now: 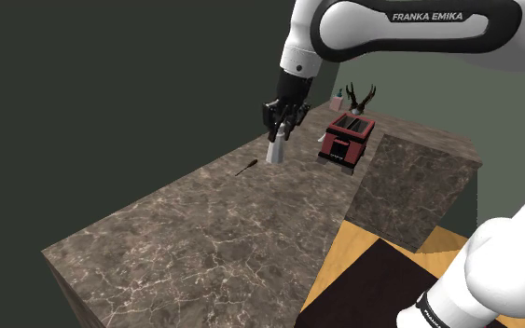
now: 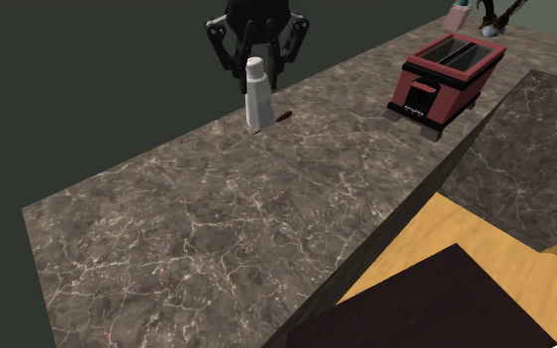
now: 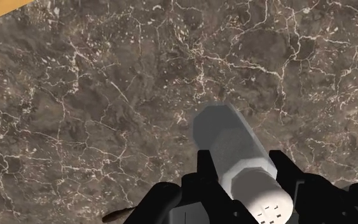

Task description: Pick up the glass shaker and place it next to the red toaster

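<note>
A pale grey shaker [image 2: 257, 99] with a white perforated cap stands upright near the far edge of the brown marble counter [image 2: 217, 217]. My black gripper [image 2: 256, 67] comes down over it, and its fingers clasp the shaker [image 3: 234, 149] just below the cap. I cannot tell whether the shaker's base [image 1: 275, 152] rests on the counter or hangs just above it. The gripper [image 1: 283, 130] is at the middle of the shoulder view. The red toaster [image 1: 347, 140] with black slots sits farther along the counter, to the shoulder view's right of the shaker. In the second exterior view the toaster [image 2: 442, 79] is at the upper right.
A thin dark utensil [image 1: 244, 169] lies on the counter beside the shaker. Behind the toaster stand a pink item [image 1: 338, 101] and a dark branching object [image 1: 360, 96]. A lower marble block [image 1: 419, 177] adjoins the counter, with wooden floor [image 1: 344, 261] and a dark mat [image 1: 372, 293] below.
</note>
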